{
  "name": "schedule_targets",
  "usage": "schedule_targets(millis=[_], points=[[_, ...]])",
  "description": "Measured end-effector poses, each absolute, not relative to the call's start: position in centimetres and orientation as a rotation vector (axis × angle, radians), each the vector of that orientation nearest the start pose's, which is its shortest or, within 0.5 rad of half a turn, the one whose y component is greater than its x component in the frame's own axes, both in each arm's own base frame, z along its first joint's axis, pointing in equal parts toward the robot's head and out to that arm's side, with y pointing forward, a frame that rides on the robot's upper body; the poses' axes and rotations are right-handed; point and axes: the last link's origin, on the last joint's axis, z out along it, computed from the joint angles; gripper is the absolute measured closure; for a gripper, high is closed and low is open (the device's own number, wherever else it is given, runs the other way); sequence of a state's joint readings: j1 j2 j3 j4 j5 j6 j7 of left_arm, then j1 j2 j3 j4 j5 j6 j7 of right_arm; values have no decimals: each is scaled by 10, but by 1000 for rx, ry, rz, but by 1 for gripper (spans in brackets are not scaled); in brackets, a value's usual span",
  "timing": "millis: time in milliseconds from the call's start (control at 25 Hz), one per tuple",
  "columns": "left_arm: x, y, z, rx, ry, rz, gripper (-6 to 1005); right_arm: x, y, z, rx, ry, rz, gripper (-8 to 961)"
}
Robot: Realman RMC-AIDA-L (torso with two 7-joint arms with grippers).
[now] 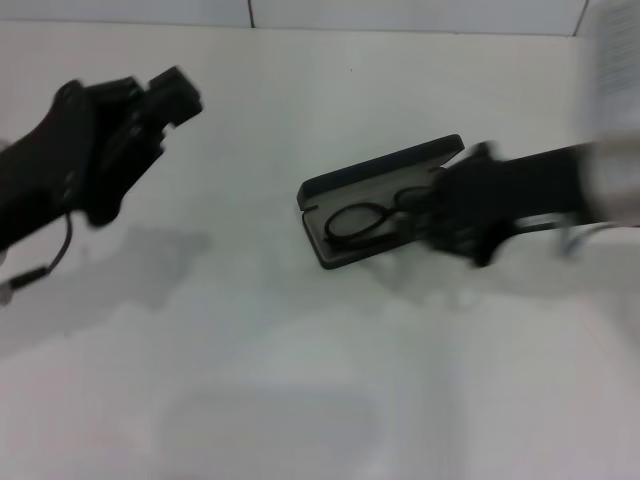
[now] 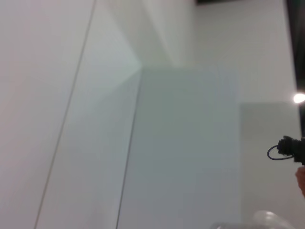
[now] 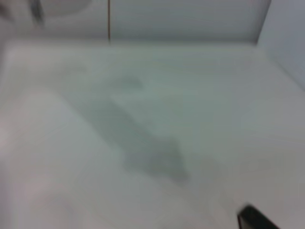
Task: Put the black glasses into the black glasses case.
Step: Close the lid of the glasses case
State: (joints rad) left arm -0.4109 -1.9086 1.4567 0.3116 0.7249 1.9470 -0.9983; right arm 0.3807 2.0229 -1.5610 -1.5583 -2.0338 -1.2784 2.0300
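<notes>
Black glasses (image 1: 368, 220) lying inside open black glasses case (image 1: 345, 178) on white table (image 1: 300, 380). Right gripper (image 1: 440, 215) at case's right end (jaw state indeterminable, blurred). Left gripper (image 1: 170, 100) raised well apart at left, jaws unclear.

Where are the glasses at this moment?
In the head view, the glasses lie inside the open case, right of the table's centre, with the right hand at their right end.
</notes>
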Motion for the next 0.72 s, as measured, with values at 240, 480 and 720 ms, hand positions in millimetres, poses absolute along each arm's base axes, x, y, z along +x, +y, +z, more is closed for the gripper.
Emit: schedule_targets(millis=[240, 480, 720], points=[[-220, 327, 31, -2553, -409, -1432, 932, 203, 299, 83, -2708, 457, 532, 772], [-192, 376, -4, -2732, -512, -1058, 932, 273, 269, 120, -2538, 706, 646, 772], [-179, 399, -35, -2796, -555, -707, 862, 306, 251, 116, -2471, 821, 754, 772]])
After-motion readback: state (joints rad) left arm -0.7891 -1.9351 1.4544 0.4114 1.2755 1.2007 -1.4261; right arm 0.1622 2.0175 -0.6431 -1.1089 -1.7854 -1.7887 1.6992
